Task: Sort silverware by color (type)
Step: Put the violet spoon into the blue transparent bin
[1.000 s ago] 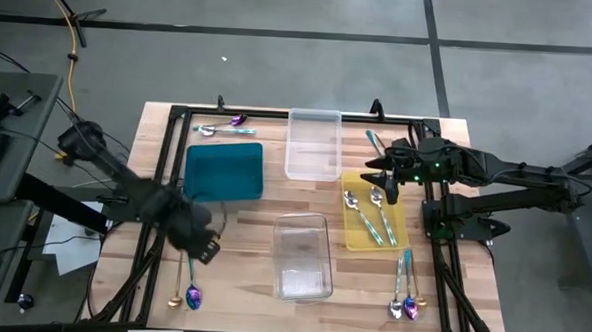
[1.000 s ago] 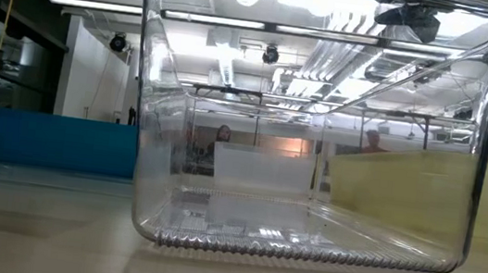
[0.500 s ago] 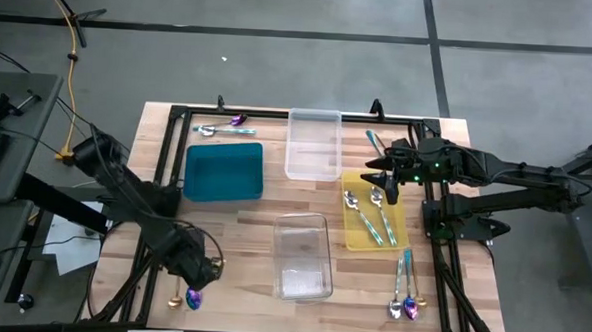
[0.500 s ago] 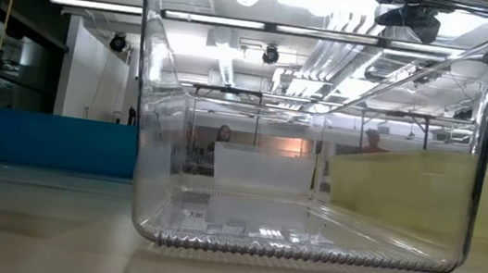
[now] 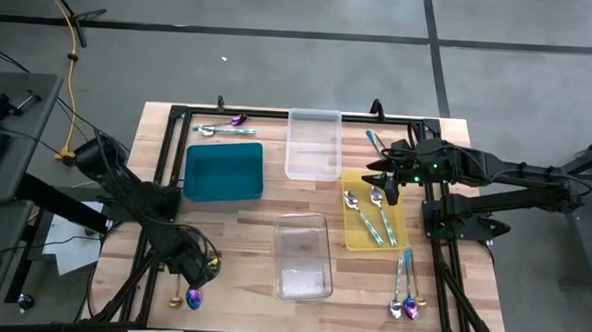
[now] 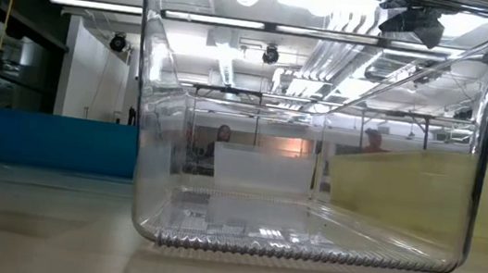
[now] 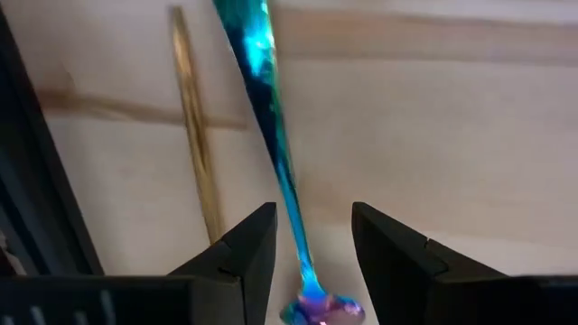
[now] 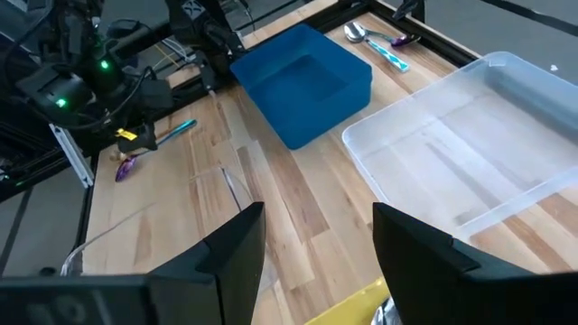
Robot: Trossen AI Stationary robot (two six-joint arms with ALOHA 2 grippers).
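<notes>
Left gripper [image 5: 196, 271] sits low at the lower left of the high view, its two dark fingers [image 7: 237, 257] spread apart on either side of the iridescent spoon [image 7: 271, 144] without touching it; the spoon's blue-purple handle runs up between them and its purple bowl lies at the bottom edge of the left wrist view. Just beside it on the wooden table [image 5: 253, 224] lies a thin gold utensil [image 7: 197, 153], roughly parallel. In the high view the spoon's bowl shows just below the gripper, near the table's lower left corner. Right gripper [image 5: 383, 180] hovers at the upper end of the yellow tray [image 5: 351, 236] on the right side of the frame, fingers [image 8: 226, 248] held wide and holding nothing; several teal-handled spoons [image 5: 379, 222] lie in that tray. More silverware rests at the lower right [image 5: 403, 296], and another small group lies at the upper left [image 5: 221, 128] above the teal tray [image 5: 224, 171]. One clear tray [image 5: 313, 144] stands at top centre, and a second clear tray [image 5: 302, 256] at bottom centre, which fills the low view.
</notes>
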